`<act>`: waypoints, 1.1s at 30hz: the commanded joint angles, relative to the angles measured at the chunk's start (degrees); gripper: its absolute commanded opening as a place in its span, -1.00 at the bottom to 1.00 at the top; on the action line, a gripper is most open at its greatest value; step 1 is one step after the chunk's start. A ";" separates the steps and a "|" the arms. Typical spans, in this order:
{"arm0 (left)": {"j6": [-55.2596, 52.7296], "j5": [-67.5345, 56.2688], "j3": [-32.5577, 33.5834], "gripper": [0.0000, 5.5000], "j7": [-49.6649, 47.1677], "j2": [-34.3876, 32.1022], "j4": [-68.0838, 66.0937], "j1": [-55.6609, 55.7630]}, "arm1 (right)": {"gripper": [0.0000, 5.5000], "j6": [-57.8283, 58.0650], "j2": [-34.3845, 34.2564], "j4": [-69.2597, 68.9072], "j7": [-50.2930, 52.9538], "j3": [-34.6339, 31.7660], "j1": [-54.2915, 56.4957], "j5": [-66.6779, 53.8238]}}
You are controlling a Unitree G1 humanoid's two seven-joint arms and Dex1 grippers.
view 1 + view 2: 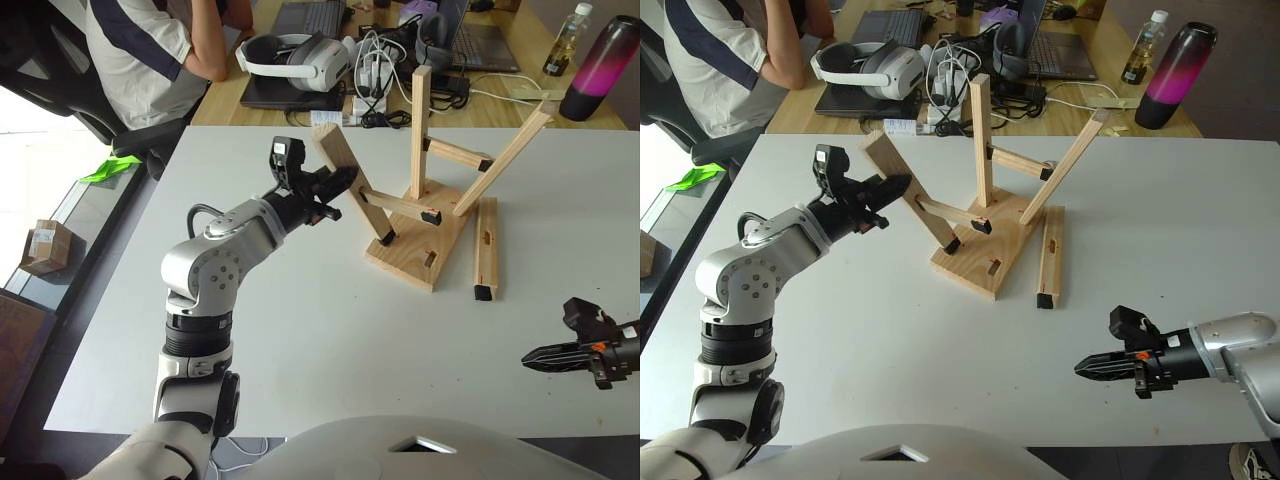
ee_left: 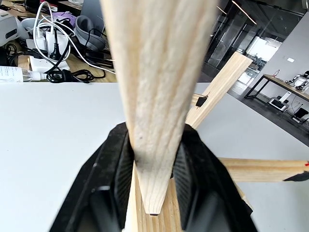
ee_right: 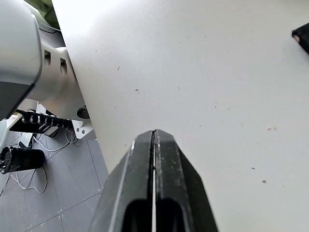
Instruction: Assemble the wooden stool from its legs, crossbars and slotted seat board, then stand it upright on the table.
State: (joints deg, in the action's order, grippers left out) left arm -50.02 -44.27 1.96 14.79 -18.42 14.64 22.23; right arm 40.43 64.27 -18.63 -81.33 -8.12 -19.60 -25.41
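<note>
Stool [image 1: 420,200]: part-built, inverted, mid-table [image 1: 300,330].
Seat board [image 1: 410,262] flat; 3 legs up, 2 crossbars [image 1: 455,153] fitted.
4th leg [image 1: 487,240] loose, just beside board.
L gripper [image 1: 340,185]: jaws clamped on left leg [image 1: 335,150].
R gripper [image 1: 545,357]: jaws together, empty, nr front edge.
Step, prob.: seating held leg.
Next: R must open, fetch 4th leg, slot it.
</note>
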 commanded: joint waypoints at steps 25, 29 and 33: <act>-22.91 8.27 1.96 -0.63 -20.33 7.28 -1.22 4.66 | -1.00 -19.07 -7.22 -0.96 17.73 10.26 -6.82 12.98; -19.88 11.30 -0.14 -0.63 -18.55 2.64 -0.73 3.80 | -1.00 -20.87 -7.64 0.55 18.59 10.68 -6.45 13.62; -13.01 14.22 -9.75 -0.63 -9.13 -4.31 1.69 2.96 | -1.00 -21.92 -8.04 1.64 19.10 11.06 -5.50 13.89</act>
State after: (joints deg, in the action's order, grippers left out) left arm -63.49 -34.97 -1.02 2.26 -17.54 16.99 28.93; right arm 17.95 56.63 -18.57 -63.87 2.09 -25.29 -13.71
